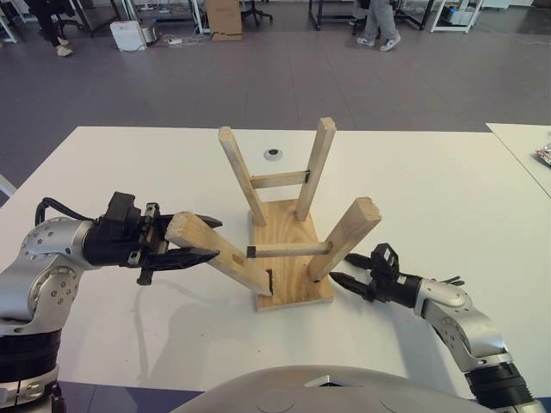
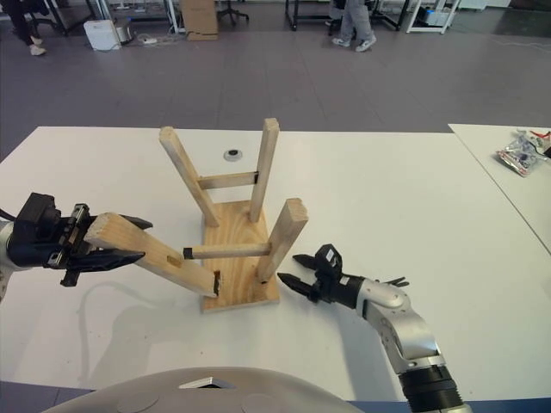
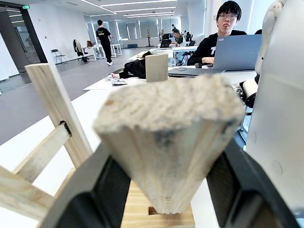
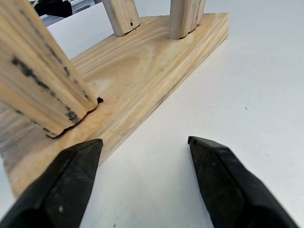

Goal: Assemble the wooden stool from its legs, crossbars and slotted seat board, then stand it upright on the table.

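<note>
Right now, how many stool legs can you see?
4: far left leg, far right leg, near right leg, and tilted near left leg in the left tool.

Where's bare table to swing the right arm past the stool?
Bare: the table right of the seat board out to its edge, and the far left corner behind the left end effector. Tight: the board's near edge, where that end effector grips the tilted leg and the right end effector sits open.

The seat board (image 1: 288, 262) lies on the counter (image 1: 448, 198) between my end effectors, its legs pointing up. My left end effector (image 1: 208, 239) clasps the top of the leaning leg (image 1: 231, 261). The near-right leg (image 1: 349, 237) stands just left of my right end effector (image 1: 338, 283).
</note>
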`<state>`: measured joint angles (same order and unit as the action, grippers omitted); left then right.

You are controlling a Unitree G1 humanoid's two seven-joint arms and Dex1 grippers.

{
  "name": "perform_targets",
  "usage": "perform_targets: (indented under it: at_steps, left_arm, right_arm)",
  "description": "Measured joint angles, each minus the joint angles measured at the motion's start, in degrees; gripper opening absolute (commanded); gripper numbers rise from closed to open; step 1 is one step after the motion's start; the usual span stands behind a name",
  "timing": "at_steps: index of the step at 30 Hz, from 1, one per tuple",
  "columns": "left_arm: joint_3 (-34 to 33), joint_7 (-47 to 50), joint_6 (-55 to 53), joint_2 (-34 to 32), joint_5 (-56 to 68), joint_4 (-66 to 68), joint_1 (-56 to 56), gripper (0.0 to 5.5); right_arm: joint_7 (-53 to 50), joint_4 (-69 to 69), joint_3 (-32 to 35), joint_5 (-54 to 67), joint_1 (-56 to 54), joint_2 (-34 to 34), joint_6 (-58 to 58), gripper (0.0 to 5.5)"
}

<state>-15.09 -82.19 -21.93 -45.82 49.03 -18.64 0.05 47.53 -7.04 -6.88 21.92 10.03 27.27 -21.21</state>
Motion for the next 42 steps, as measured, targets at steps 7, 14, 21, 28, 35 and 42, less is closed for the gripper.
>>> perform_targets:
  at_steps: [7, 14, 21, 28, 35, 42]
  left_arm:
    - [1.7, 2.1, 0.2, -0.9, -3.1, 1.4, -1.7, 2.03]
    - [3.3, 5.6, -2.2, -1.5, -3.2, -1.8, -2.7, 2.03]
    - [4.8, 12.6, -7.7, -2.3, -3.5, -8.5, -4.7, 2.03]
    - [5.6, 18.5, -8.7, -2.2, -4.1, -12.2, -2.4, 2.03]
    - [5.8, 22.6, 6.2, 0.3, -5.5, -15.9, 9.9, 2.03]
    - [8.7, 29.1, 9.6, 0.8, -5.8, -17.3, 12.1, 2.03]
  right_arm:
    - [-1.6, -1.0, -0.2, 0.2, 0.7, -0.8, -0.2, 3.37]
    - [-1.7, -0.7, -0.3, 0.1, 0.7, -1.1, 0.2, 3.37]
    - [-2.9, -0.1, -0.6, -1.9, 1.1, -1.7, 3.6, 3.37]
    - [-4.3, 1.4, -1.0, -3.9, 1.0, -1.5, 6.2, 3.37]
    - [-4.5, 1.6, -0.4, -3.9, 0.7, -1.2, 6.8, 3.37]
    - [-5.0, 1.7, 0.0, -3.9, 0.7, -1.2, 6.7, 3.37]
